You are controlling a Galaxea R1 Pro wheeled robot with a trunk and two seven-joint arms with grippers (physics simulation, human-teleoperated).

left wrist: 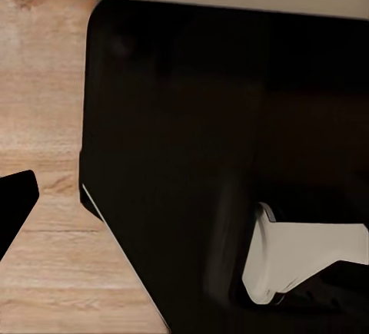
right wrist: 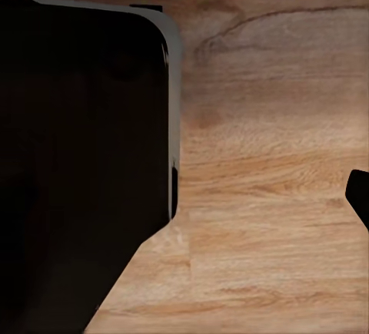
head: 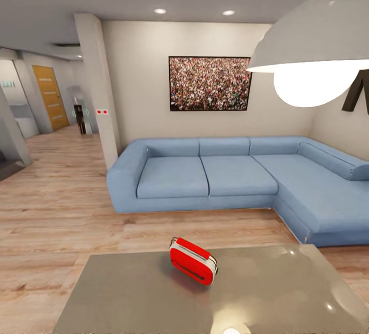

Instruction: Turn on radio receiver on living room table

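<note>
A: Where is the radio receiver (head: pixel 193 261)?

B: It lies tilted on the table (head: pixel 128 298), near the far edge and about midway across the glossy grey top. Red body, white side trim, thin metal handle at its far-left end. Nothing touches it.

A: And around the table?

B: Pale wood-plank floor (head: pixel 61 206) on the left and far sides. Beyond it the blue L-shaped sofa (head: pixel 230 175) stands against the beige wall, its long arm running near along the right. The framed crowd picture (head: pixel 210 84) hangs above the sofa. The white dome pendant lamp (head: pixel 312 42) hangs near, upper right, its bulb glowing. Far left, a corridor leads to an orange door (head: pixel 50 97).

A: The grippers, how wide are they, and do they hold anything?

B: I cannot tell. The left wrist view shows a large black body (left wrist: pixel 192 157) with a pale part (left wrist: pixel 300 261) over wood planks; the right wrist view shows a dark slab (right wrist: pixel 77 157) over the same floor. Whether either gripper is parted or closed is not visible.
</note>
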